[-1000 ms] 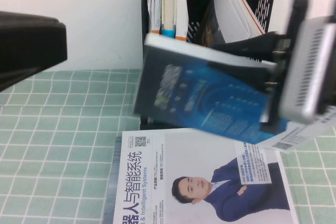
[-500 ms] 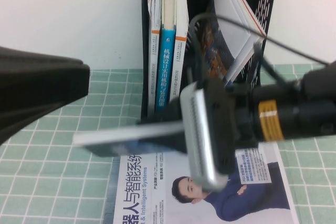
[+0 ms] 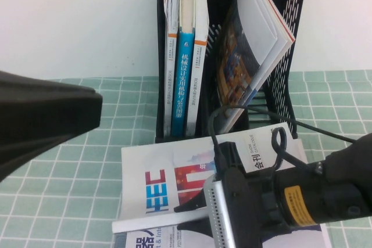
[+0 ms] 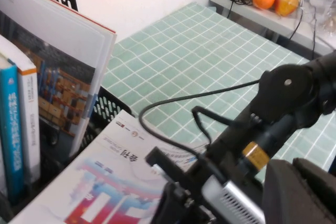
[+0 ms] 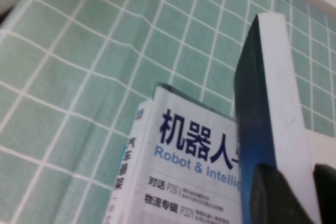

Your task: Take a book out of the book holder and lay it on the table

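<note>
The large thin white "HEEC" catalogue point(image 3: 192, 187), airborne moments ago, is still held face-up above the green gridded counter point(image 3: 70, 178), overlapping the white magazine point(image 5: 184, 182). The right gripper point(image 3: 195, 213) still clamps its near edge, so release remains. The left gripper point(image 3: 40, 117) sits at the left edge, jaws indeterminate; the black perforated book holder point(image 3: 285, 79) stands at the far edge.

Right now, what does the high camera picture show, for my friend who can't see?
The right gripper holds the book, printed side up, low over a magazine on the table. Behind stands the book holder. The left gripper hovers at the left.
</note>
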Controlling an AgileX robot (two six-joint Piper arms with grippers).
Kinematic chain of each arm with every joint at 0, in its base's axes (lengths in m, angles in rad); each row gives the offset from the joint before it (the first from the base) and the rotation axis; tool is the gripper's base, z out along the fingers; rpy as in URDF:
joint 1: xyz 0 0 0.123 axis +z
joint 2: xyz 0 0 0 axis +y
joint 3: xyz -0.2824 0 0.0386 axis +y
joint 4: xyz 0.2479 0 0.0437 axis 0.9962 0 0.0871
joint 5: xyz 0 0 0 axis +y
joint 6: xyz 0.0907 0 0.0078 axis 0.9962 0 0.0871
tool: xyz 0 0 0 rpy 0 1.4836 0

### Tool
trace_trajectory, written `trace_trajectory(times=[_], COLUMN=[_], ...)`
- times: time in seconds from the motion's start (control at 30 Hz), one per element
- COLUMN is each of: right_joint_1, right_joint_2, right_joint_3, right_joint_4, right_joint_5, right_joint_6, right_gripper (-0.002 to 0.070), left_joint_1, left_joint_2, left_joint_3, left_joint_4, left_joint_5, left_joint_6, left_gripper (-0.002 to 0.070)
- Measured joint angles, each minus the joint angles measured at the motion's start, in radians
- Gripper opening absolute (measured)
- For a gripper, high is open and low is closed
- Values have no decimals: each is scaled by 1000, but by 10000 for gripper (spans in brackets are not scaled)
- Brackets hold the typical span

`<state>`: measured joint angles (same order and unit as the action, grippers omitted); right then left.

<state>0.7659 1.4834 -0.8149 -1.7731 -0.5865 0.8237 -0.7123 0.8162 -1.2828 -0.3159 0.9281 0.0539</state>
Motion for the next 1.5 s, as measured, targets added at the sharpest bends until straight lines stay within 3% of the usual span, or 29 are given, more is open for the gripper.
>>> trace_trajectory(times=[0.33, 0.6, 0.77, 0.9, 1.03, 1.13, 1.23, 1.3, 1.4, 1.5], right_joint_1=[7, 5, -1, -1, -1, -1, -1, -1, -1, -1], right_joint_2=[97, 118, 83, 19, -97, -229, -369, -461, -579, -665], right_joint_3=[2, 3, 3, 3, -24, -81, -135, -147, -149, -151], right_joint_4=[55, 54, 53, 52, 30, 12, 12, 12, 114, 458], right_joint_5=[-9, -24, -131, -176, -144, -20, 212, 419, 738, 1031], right_joint_6=[-65, 98, 146, 165, 187, 216, 225, 206, 56, -307], right_gripper=[139, 400, 432, 435, 370, 230, 74, 32, 11, 3], left_joint_1=[0, 0, 0, 0, 0, 0, 0, 0, 0, 0], left_joint_2=[-2, -2, -23, -53, -114, -178, -249, -297, -363, -421], left_joint_3=[114, 256, 334, 351, 351, 351, 351, 351, 351, 351], left_joint_4=[-4, -4, 7, 95, 287, 470, 666, 761, 845, 859], left_joint_5=[-121, -178, -259, -305, -344, -336, -295, -247, -178, -118], left_joint_6=[-29, -105, -142, -144, -165, -191, -278, -339, -412, -443], left_gripper=[-3, -3, -3, -3, -3, -3, -3, -3, -3, -3])
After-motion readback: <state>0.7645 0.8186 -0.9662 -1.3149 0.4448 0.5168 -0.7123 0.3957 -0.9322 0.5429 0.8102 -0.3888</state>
